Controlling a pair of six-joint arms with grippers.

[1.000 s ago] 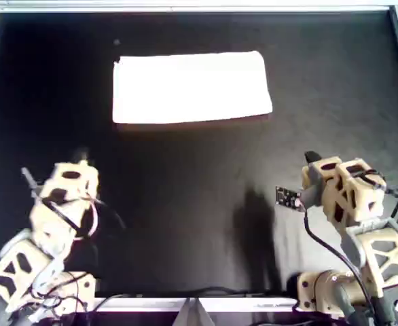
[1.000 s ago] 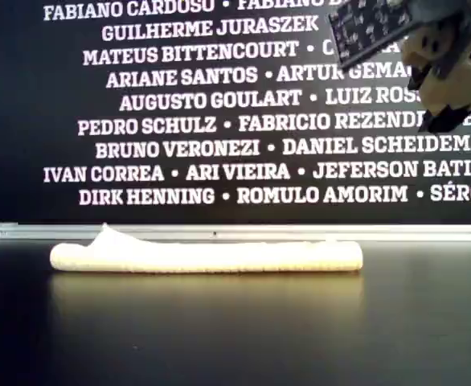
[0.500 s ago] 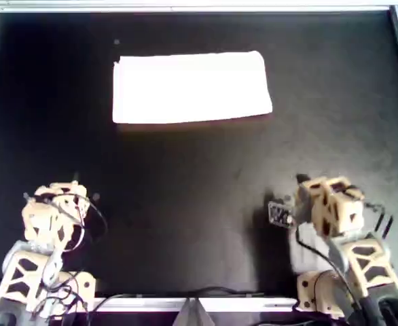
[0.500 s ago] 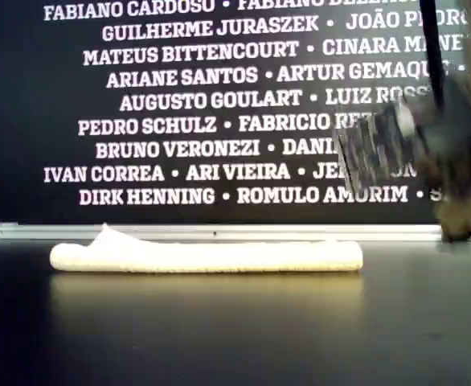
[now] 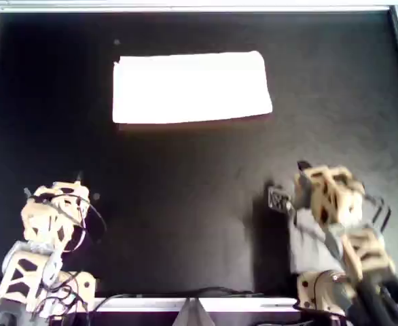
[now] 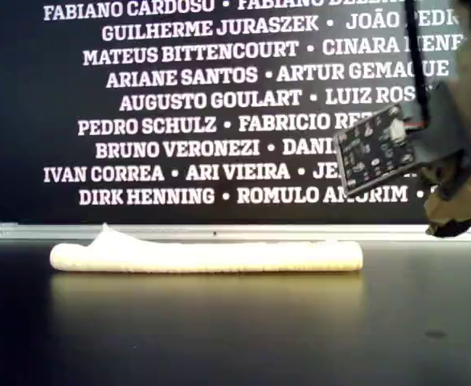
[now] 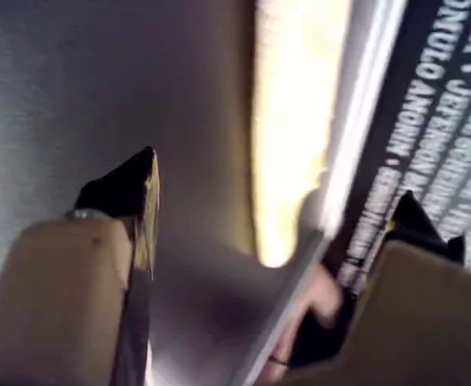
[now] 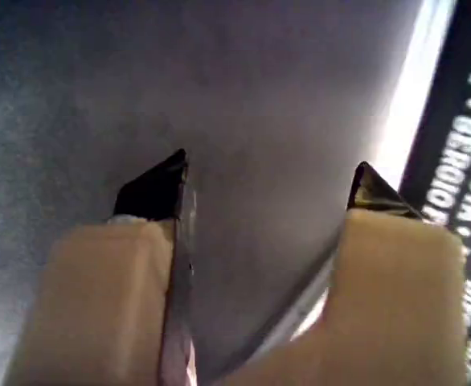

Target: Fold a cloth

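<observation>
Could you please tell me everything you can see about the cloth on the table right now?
The cloth is a plain, pale yellow fabric sheet, nearly white in the overhead glare. It lies flat on the black table as a wide rectangle, toward the far edge in the overhead view. The exterior view shows it folded into a low, soft stack, one corner raised slightly at that view's left. Nothing but the table touches it; both arms are well away.

Glare bleaches the cloth (image 5: 191, 88) white overhead; both wrist views are soft, the left motion-blurred.
</observation>
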